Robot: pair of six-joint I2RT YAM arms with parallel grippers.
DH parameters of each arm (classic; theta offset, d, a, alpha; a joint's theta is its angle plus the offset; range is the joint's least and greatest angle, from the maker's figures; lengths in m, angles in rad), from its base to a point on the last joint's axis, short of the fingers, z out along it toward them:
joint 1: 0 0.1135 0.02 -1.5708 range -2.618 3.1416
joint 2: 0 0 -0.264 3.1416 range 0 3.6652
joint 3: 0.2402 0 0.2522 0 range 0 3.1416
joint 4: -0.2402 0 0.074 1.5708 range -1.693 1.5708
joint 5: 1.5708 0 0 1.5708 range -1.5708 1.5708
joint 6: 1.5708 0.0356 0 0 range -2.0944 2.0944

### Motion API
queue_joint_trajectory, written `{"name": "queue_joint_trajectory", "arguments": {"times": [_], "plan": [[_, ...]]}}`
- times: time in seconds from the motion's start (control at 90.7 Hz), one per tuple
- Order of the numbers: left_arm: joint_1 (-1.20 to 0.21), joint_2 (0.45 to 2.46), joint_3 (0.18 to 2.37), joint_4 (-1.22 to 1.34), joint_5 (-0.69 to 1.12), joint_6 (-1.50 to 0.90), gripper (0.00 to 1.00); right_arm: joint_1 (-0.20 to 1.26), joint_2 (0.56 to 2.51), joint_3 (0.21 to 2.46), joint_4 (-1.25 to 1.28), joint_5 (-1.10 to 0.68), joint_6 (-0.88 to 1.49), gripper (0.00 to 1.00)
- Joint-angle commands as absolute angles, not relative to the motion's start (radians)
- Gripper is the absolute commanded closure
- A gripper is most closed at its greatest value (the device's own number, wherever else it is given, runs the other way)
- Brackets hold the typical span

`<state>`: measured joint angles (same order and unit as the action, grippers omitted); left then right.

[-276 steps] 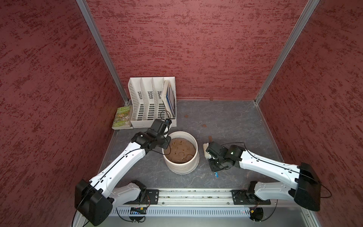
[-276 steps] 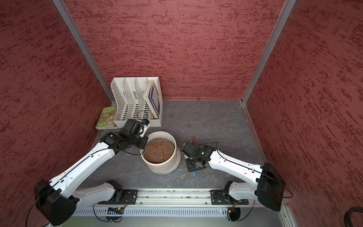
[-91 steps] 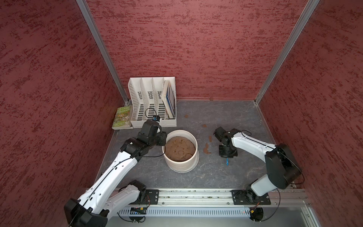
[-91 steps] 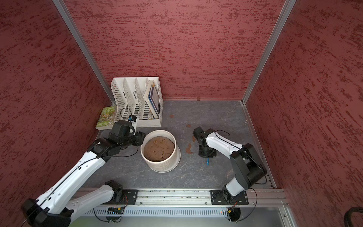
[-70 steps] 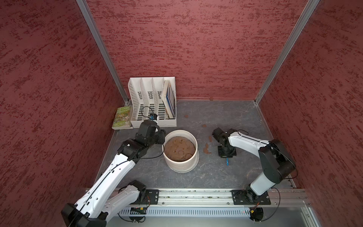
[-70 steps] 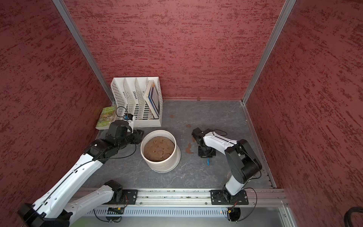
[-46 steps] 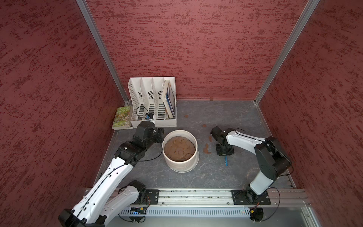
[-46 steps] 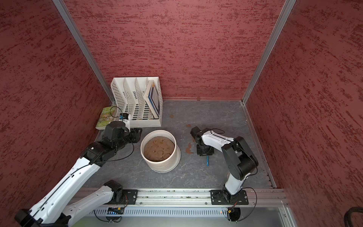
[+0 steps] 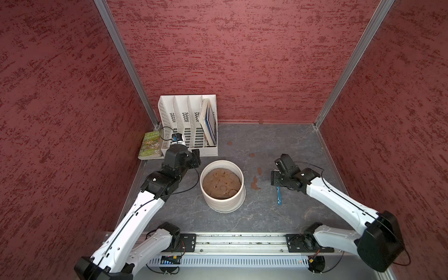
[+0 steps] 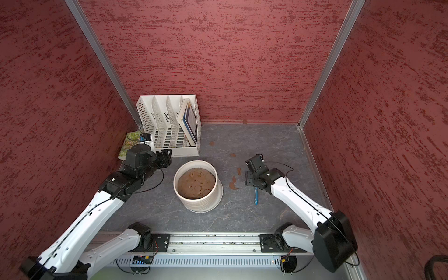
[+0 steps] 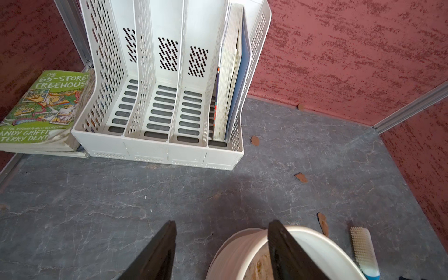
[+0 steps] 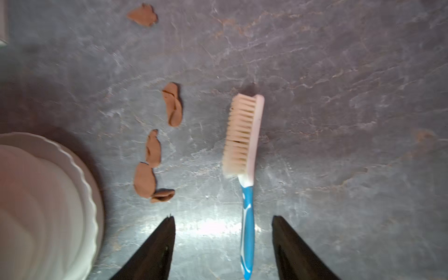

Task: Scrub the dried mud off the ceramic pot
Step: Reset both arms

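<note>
Right tool point(image 12: 223, 218) opened, brush point(image 12: 242, 135) apart from pot point(image 12: 48, 194)

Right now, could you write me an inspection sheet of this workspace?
Surface: grey marbled tabletop.
Job's things: ceramic pot upright, holding soil; dried mud flakes on the tabletop beside it; blue-handled brush lying flat.
Clutter: white file organiser with books in one end slot; green paperback flat beside it.
Grippers: left gripper open, empty, by the pot; right gripper open over the brush handle, not gripping.
Cables: black cable looping at each wrist.
Surroundings: red textured walls, aluminium posts.
</note>
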<state>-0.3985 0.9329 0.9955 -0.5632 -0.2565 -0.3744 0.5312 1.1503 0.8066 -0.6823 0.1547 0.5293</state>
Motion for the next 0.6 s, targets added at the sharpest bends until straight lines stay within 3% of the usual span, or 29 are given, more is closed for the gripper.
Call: {"name": "queue_joint_trajectory", "arguments": {"times": [0.0, 0.066, 0.088, 0.187, 0.375, 0.474, 0.584], "plan": [[-0.393, 0.944, 1.023, -0.450, -0.304, -0.379, 0.22, 0.531, 1.060, 0.765, -0.514, 0.081, 0.534, 0.22], [-0.392, 0.935, 1.004, -0.400, -0.308, -0.351, 0.03, 0.528, 0.986, 0.750, -0.482, 0.091, 0.536, 0.17], [-0.391, 0.930, 0.995, -0.376, -0.308, -0.337, 0.01, 0.528, 0.961, 0.747, -0.476, 0.096, 0.538, 0.16], [-0.391, 0.904, 0.960, -0.307, -0.386, -0.284, 0.00, 0.526, 0.889, 0.737, -0.470, 0.141, 0.570, 0.14], [-0.362, 0.889, 0.887, -0.243, -0.699, -0.061, 0.00, 0.522, 0.840, 0.722, -0.538, 0.333, 0.684, 0.11], [-0.314, 0.906, 0.886, -0.282, -0.697, -0.033, 0.00, 0.523, 0.843, 0.741, -0.606, 0.445, 0.706, 0.11], [-0.278, 0.850, 0.812, -0.248, -0.649, -0.088, 0.00, 0.523, 0.862, 0.767, -0.609, 0.409, 0.636, 0.10]]}}
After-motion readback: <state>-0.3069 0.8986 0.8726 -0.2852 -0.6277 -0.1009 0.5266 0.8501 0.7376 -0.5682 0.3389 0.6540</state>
